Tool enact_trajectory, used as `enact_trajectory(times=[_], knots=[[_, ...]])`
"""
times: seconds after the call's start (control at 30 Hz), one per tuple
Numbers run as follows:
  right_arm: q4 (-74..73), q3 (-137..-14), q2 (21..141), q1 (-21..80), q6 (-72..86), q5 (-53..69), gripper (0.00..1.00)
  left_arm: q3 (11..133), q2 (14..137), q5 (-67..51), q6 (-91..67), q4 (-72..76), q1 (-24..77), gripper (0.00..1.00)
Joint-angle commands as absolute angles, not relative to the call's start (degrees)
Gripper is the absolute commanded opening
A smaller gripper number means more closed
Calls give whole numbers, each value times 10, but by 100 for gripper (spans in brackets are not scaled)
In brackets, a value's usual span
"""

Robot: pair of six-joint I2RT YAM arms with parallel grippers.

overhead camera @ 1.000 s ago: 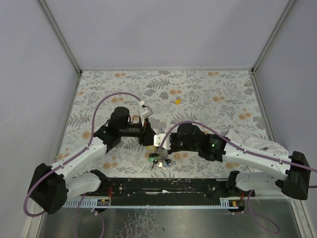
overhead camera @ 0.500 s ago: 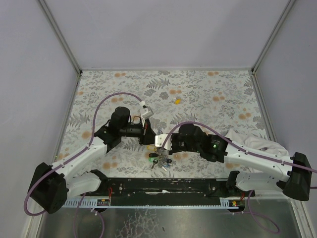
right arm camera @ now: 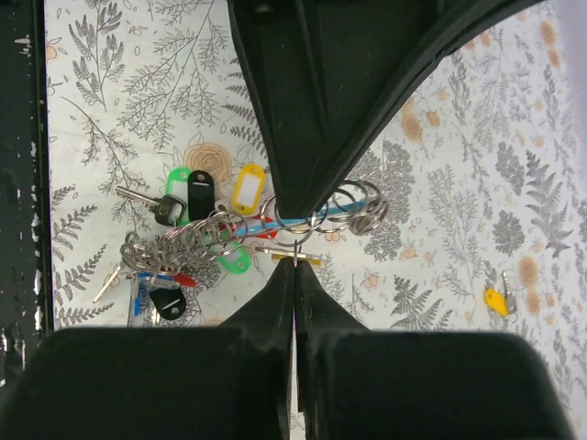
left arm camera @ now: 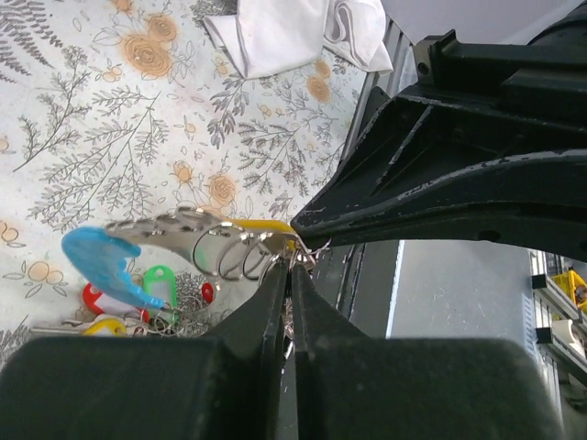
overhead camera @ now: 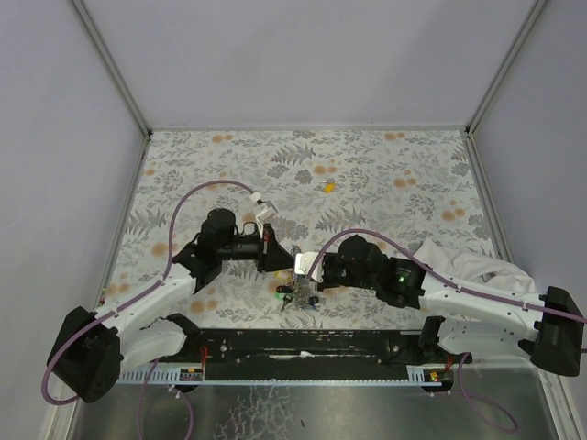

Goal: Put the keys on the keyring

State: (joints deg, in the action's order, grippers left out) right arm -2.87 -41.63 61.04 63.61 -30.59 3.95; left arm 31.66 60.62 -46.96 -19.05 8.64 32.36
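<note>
Room: plain lilac walls [overhead camera: 303, 55] closed in the table on three sides.
Table [overhead camera: 404, 156]: covered by a grey fern print with orange flowers.
Cloth [overhead camera: 459, 261]: white, crumpled, lay at the right edge beside the right arm.
Left gripper [overhead camera: 282, 254]: jaws pressed together, tips right at the wire loops; I could not tell if they gripped wire.
Right gripper [overhead camera: 299, 267]: jaws pressed together too, meeting the left tips nose to nose above the bunch.
Keys [right arm camera: 197, 229]: green, black, yellow, red and blue caps lay bunched near the front edge, centre.
Keyring [right arm camera: 367, 213]: silvery loops were raised between the two tips, beside a light-blue strip [left arm camera: 101, 261].
Yellow key [overhead camera: 326, 186]: lay alone, far back on the table.
</note>
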Motion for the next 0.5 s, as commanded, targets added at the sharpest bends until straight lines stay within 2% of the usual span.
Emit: enact_trajectory(times=[0.0, 0.47], knots=[[-45, -392, 602, 638, -270, 35, 0, 289, 576, -404, -242, 176, 316, 0], [10, -388, 626, 638, -253, 67, 0, 219, 551, -325, -329, 313, 328, 0]])
